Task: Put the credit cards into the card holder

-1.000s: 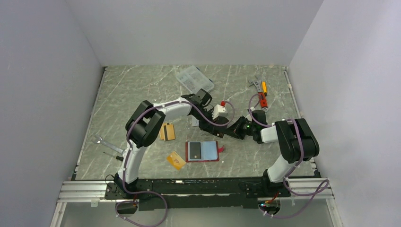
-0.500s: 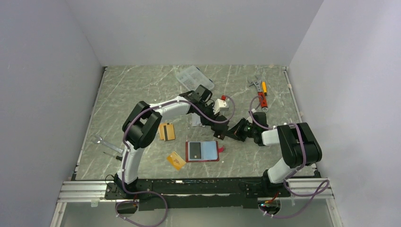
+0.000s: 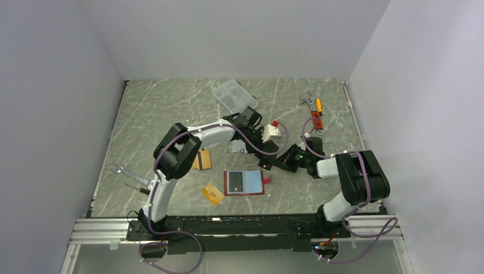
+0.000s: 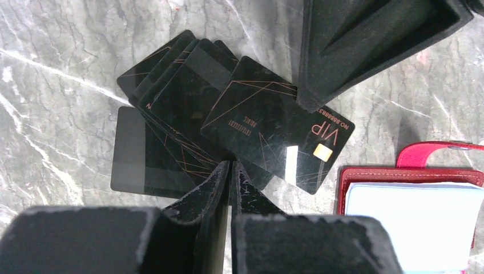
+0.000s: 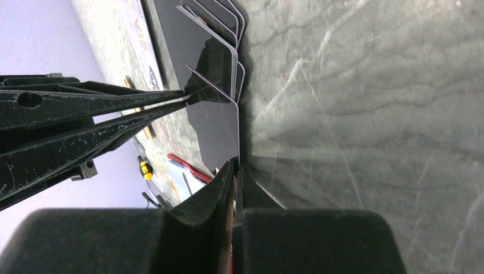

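Observation:
The red card holder (image 3: 244, 182) lies open, light blue inside, with a dark card on its left half; its corner shows in the left wrist view (image 4: 411, 185). Several dark cards (image 4: 228, 114) lie fanned on the table, the top one marked VIP. My left gripper (image 4: 230, 166) is shut, its tip on the fan's near edge. My right gripper (image 5: 235, 164) is shut, its tip at the far edge of the top card (image 5: 220, 128). Both tips meet just above the holder in the top view. Orange cards (image 3: 212, 193) (image 3: 201, 158) and a silver-grey one (image 3: 238, 147) lie to the left.
A clear plastic box (image 3: 233, 95) stands at the back. Hand tools (image 3: 315, 114) lie at the back right. A wrench (image 3: 126, 174) and a small screwdriver (image 3: 137, 187) lie at the left. Walls close in the table's sides.
My left gripper has barely moved, still down at the dark cards. My right gripper has barely moved either. The holder and the orange cards have not moved.

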{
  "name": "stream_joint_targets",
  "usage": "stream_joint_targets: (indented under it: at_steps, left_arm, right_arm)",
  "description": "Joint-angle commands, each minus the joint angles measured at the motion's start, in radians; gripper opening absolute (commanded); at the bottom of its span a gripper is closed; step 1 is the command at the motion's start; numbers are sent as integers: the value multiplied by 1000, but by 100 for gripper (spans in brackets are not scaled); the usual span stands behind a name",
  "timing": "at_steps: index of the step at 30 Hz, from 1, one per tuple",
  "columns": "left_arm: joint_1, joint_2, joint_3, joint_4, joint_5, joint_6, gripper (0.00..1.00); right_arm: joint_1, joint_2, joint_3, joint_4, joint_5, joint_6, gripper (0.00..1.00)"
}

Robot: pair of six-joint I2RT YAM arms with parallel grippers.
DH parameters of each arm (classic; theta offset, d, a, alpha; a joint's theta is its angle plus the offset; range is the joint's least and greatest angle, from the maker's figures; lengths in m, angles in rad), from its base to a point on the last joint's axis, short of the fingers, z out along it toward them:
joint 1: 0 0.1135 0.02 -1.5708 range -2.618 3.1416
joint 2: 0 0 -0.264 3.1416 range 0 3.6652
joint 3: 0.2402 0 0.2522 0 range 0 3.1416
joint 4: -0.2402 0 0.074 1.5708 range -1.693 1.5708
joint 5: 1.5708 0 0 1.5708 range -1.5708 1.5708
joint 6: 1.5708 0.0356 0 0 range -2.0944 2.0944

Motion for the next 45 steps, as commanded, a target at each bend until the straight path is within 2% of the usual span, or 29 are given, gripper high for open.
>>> stream_joint_targets:
  at_steps: [1,10,17,21,45]
  left_arm:
    - [-22,26,33,-9,-31,43,10]
    - [-32,31,2,-2,-81,57,9]
    - [-36,28,-24,-1,-92,61,8]
    - [-38,24,-35,-1,-95,64,8]
    - [-54,-6,-84,5,-100,22,7]
  right_arm:
    - [-10,-39,-27,10,-3,-7,5]
    - [-16,-69,-51,100,-46,21,10]
    - [-17,13,-68,207,-71,59,29]
    - [-17,78,-72,248,-81,73,34]
    - [-2,197,-84,552,-72,259,26]
